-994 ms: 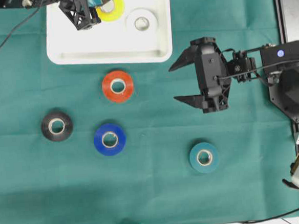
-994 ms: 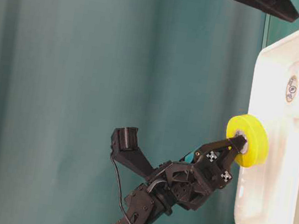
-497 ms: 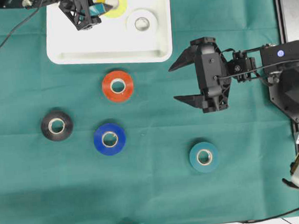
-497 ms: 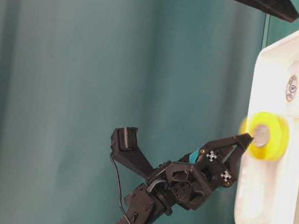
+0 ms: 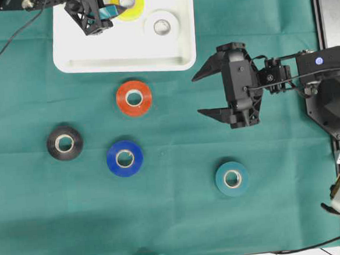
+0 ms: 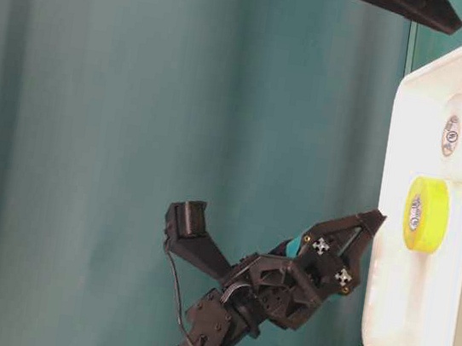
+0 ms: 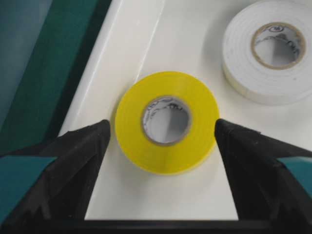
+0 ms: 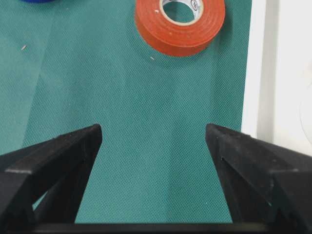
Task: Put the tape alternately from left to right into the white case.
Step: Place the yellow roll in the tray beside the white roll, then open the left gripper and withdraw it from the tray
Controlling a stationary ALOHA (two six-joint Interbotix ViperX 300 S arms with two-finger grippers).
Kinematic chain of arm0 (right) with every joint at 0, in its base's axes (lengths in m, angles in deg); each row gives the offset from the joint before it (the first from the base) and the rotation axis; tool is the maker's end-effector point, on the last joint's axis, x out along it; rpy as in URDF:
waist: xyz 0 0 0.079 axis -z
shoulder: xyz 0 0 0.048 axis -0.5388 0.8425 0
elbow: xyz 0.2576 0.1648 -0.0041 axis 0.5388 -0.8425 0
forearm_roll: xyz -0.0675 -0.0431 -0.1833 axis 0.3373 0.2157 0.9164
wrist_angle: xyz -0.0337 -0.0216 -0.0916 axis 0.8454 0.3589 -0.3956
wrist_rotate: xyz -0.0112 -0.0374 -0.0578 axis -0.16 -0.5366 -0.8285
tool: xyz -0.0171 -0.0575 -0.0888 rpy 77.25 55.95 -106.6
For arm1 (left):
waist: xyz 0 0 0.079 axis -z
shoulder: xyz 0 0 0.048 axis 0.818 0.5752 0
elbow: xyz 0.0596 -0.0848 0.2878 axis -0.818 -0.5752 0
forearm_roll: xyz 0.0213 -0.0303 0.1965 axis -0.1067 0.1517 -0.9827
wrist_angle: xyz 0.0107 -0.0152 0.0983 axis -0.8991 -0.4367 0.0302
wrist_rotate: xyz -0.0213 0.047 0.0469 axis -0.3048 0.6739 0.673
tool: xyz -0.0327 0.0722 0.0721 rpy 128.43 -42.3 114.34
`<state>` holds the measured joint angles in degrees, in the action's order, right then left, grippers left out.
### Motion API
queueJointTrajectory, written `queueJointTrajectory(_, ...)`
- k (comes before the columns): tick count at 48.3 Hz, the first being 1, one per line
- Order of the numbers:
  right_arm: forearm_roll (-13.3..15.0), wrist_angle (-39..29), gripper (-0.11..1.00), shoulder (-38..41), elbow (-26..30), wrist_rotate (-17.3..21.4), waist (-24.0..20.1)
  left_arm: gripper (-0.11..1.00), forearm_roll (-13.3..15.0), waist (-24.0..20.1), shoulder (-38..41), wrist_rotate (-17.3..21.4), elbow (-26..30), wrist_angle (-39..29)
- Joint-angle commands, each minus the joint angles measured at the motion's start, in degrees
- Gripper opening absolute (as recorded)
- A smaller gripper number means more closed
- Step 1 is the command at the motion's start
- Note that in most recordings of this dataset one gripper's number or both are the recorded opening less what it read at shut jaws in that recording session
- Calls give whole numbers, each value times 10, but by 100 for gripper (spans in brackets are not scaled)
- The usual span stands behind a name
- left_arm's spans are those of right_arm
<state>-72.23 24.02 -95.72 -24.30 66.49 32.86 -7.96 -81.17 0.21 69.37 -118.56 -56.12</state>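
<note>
The left tool (image 7: 161, 141), jaws spread, straddles the yellow roll (image 7: 166, 121) lying flat in the white case (image 5: 123, 49); lifting off crooked could drag it, perhaps into the white roll (image 7: 270, 48) beyond. The right tool (image 5: 211, 92) waits open, farther off.

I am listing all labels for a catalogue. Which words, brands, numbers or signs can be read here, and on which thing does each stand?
None can be read.
Yellow roll, inner core: dark print, too blurred to read.
White roll, inner core: dark print, too small to read.
Red-orange roll, inner core: a small mark, unreadable.
White tray: no print visible.
</note>
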Motion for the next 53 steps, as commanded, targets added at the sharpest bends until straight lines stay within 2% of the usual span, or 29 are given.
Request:
queueJointTrajectory(1,-1,6,68,-9,5,2,-2,87,0,8,-27,-1,1,2)
queueJointTrajectory(33,-1,11,68,-8,4,2,-2,87,0,138,-117,-1,-75,2)
queueJointTrajectory(53,-1,11,68,-8,4,1,-2,87,1,215,-145,-2,-111,2)
